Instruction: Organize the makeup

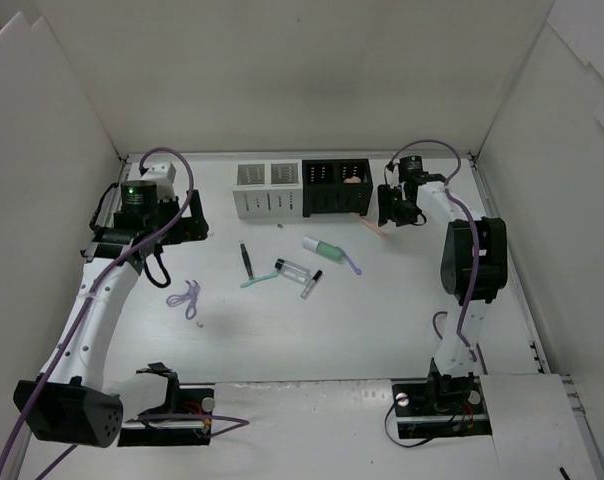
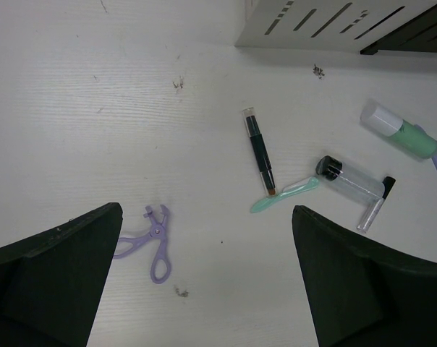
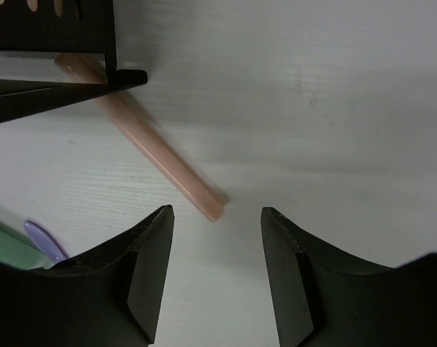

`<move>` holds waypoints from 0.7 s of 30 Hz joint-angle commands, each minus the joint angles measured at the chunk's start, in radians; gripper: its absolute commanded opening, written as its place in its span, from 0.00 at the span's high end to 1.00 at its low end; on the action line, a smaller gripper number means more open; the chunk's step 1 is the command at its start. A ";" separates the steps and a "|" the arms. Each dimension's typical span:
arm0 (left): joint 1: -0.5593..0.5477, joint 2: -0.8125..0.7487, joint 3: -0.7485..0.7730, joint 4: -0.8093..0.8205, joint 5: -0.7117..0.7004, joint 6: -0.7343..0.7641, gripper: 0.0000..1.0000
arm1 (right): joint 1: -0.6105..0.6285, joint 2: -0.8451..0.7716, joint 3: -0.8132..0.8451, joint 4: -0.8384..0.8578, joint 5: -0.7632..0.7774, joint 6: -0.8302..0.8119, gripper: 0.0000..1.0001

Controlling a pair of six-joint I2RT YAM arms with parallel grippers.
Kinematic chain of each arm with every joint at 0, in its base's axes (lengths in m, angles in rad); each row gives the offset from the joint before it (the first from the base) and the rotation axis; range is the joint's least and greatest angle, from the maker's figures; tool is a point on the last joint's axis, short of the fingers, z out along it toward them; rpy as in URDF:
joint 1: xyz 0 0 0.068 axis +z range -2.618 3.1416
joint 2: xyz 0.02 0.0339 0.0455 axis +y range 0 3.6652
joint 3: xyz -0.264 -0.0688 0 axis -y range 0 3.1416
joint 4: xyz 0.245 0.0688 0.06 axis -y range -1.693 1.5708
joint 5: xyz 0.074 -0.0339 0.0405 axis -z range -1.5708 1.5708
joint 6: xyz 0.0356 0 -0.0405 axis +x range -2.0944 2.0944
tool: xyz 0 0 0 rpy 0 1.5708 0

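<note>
Loose makeup lies mid-table: a black stick (image 1: 246, 262), a mint spatula (image 1: 257, 281), a clear vial with black cap (image 1: 294, 268), a thin black-capped stick (image 1: 311, 285), a mint-green tube (image 1: 327, 248) and a purple stick (image 1: 352, 264). A peach-pink stick (image 1: 374, 228) lies by the black box. My right gripper (image 1: 395, 212) is open just above it; in the right wrist view the stick (image 3: 142, 141) ends between the open jaws of that gripper (image 3: 217, 211). My left gripper (image 1: 185, 226) is open and empty; its wrist view (image 2: 206, 210) shows the black stick (image 2: 260, 152) and vial (image 2: 351, 178) ahead.
A white slotted box (image 1: 267, 190) and a black slotted box (image 1: 335, 187) stand at the back; a peach sponge (image 1: 354, 181) sits in the black one. A purple scissor-like tool (image 1: 187, 297) lies left of the makeup, also in the left wrist view (image 2: 150, 238). White walls enclose the table.
</note>
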 commanded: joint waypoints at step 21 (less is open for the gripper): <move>0.007 0.012 0.013 0.048 0.012 0.009 0.01 | -0.002 0.114 0.095 -0.061 -0.139 -0.035 0.58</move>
